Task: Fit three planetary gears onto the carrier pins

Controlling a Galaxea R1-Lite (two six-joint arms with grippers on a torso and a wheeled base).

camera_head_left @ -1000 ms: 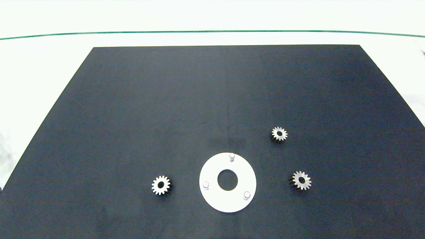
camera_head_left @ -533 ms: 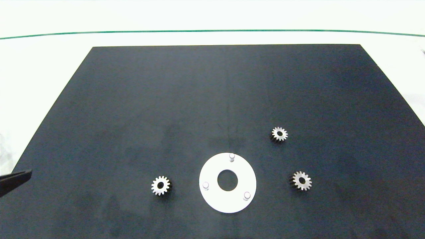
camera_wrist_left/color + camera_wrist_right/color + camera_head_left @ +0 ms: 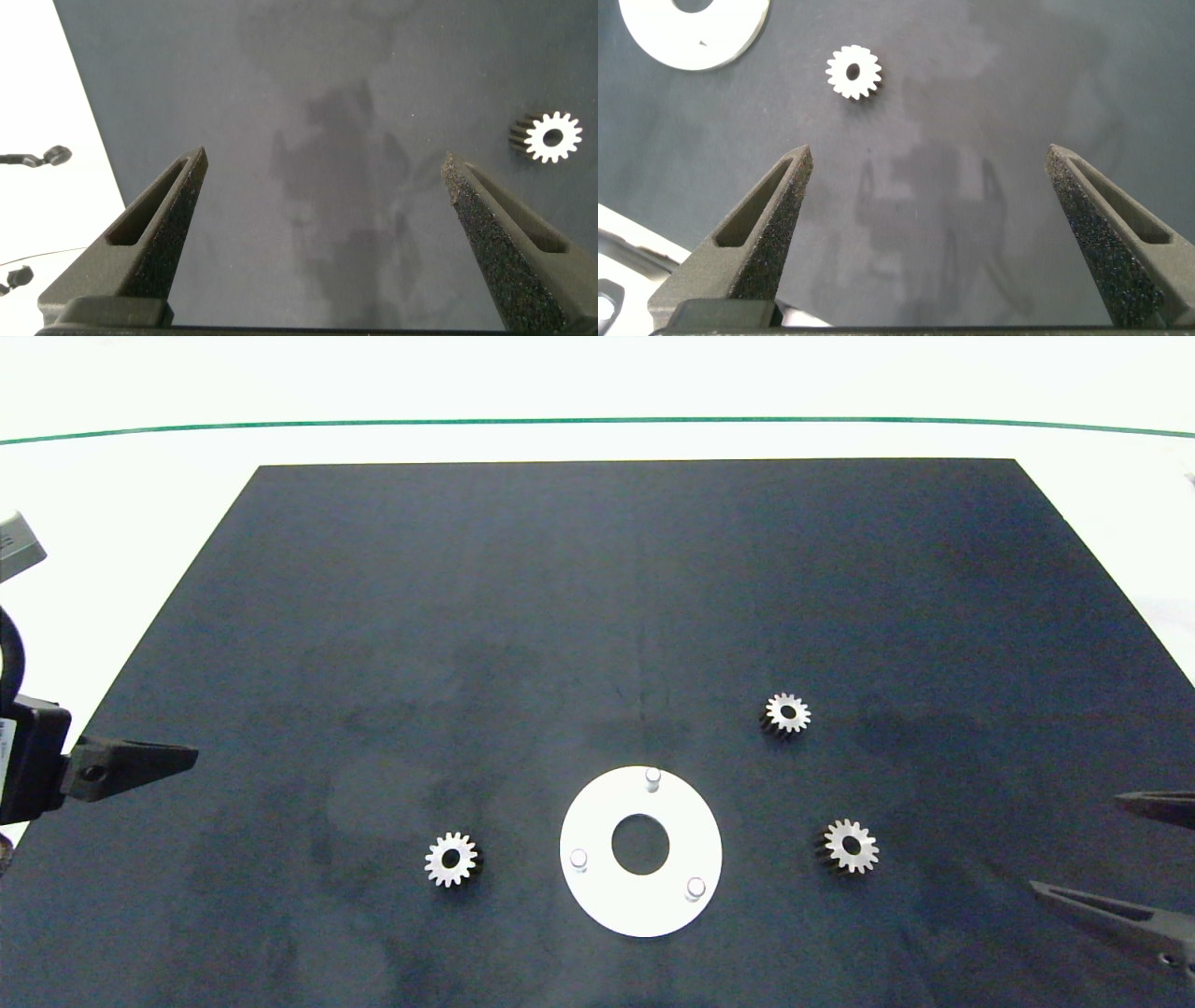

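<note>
Both claws (image 3: 322,177) (image 3: 929,168) gape above the mat (image 3: 597,597), gears (image 3: 453,860) untouched

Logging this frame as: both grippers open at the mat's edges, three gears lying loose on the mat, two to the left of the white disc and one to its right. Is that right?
One slip: the head view shows one gear left of the white disc, and two to its right, the far gear and the near gear. The rest holds: left gripper and right gripper are open at the mat's edges, all pins bare.

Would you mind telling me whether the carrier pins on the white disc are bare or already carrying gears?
Bare. All three carrier pins stand uncovered on the white disc; the three planetary gears lie flat on the black mat.
</note>
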